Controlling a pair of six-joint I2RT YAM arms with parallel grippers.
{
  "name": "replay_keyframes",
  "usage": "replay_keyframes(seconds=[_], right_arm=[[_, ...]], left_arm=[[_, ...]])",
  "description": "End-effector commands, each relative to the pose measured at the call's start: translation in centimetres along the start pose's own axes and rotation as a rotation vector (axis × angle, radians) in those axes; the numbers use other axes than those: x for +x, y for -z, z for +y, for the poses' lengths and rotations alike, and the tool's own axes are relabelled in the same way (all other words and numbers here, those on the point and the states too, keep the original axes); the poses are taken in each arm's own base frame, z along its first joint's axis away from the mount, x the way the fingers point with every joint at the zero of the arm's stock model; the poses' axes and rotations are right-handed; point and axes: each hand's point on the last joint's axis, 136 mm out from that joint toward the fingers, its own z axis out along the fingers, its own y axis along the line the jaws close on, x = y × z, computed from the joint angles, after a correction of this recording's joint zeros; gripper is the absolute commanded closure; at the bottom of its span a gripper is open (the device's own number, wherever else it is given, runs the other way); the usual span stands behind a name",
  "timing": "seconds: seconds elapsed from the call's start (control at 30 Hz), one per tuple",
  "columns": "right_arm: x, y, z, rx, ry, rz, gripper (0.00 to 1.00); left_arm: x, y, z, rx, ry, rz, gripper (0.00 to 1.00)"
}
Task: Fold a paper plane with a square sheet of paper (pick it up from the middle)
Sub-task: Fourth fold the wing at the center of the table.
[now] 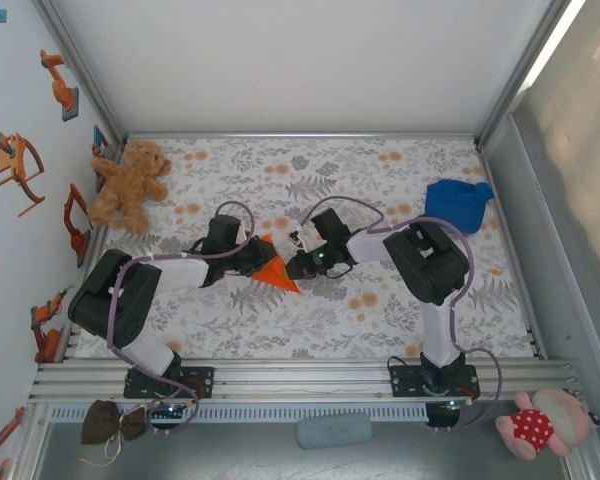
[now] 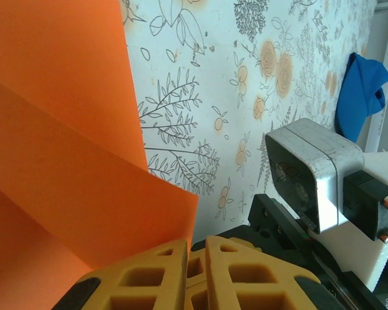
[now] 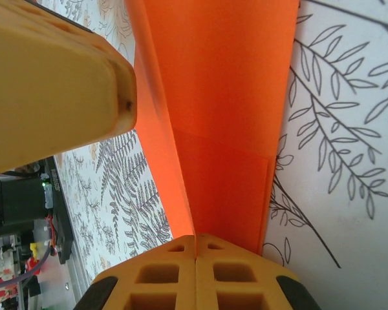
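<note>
Top external: orange paper sheet [image 1: 276,270], already creased into a pointed wedge, sits mid-desk [image 1: 380,310]. It is right of the teddy bear [image 1: 130,186] and nearer the arm bases than the bear is. Both hands meet on it.

Grip: right hand [image 1: 300,265] is clenched on the sheet's folded edge. Right wrist view has its pads shut flat with the crease running straight into them. The left hand [image 1: 253,258] is on the sheet's bear-side. Left wrist view has its fingers [image 2: 142,281] nearly together at a paper edge with a thin gap; can't tell if it's pinching.

Step looks like pinning a fold for the next crease. To do it well:
- right hand acts as anchor, no pull
- left hand bites only the top layer's edge, square to the crease
- then it drags flat along the desk so the layers line up

Any twist skews the nose. Tugging the hands apart risks tearing thin paper or letting it slip.

Pose: both arms angle inward from their bases, elbows out to the sides, forearms low over the desk. Wrists are roughly level, hands tip to tip across the sheet.
</note>
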Motion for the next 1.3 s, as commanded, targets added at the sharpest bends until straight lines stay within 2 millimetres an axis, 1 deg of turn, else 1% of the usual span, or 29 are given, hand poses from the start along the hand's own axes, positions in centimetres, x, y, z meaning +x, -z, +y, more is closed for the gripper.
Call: replay_keyframes(seconds=[0.0,0.1,0.43,0.83,0.97,1.07,1.13,1.27], right_arm=[[-0.5,0.0,0.0,-0.014,-0.018,0.004,1.0],[-0.5,0.0,0.0,-0.013,-0.019,0.003,1.0],[-0.6,0.2,-0.3,-0.006,-0.029,-0.001,1.0],[-0.8,0.8,0.2,-0.003,-0.015,-0.013,0.99],[-0.9,1.3,0.6,0.007,-0.01,-0.021,0.92],[-1.1,1.8,1.0,0.018,-0.002,-0.034,0.82],[-1.1,2.2,1.2,0.025,0.004,-0.044,0.78],[-1.2,2.9,1.4,0.041,0.007,-0.059,0.73]], left_arm=[[0.4,-0.4,-0.4,0.039,-0.018,0.014,0.84],[0.5,-0.7,0.1,0.026,-0.009,0.022,0.84],[0.6,-0.9,0.9,0.005,-0.008,0.02,0.86],[0.4,-1.4,1.7,-0.042,0.017,0.025,0.88],[0.3,-1.4,1.9,-0.055,0.022,0.025,0.88],[0.3,-1.5,2.1,-0.067,0.027,0.03,0.88],[0.3,-1.6,2.1,-0.067,0.027,0.031,0.88],[0.2,-1.7,2.0,-0.072,0.033,0.033,0.88]])
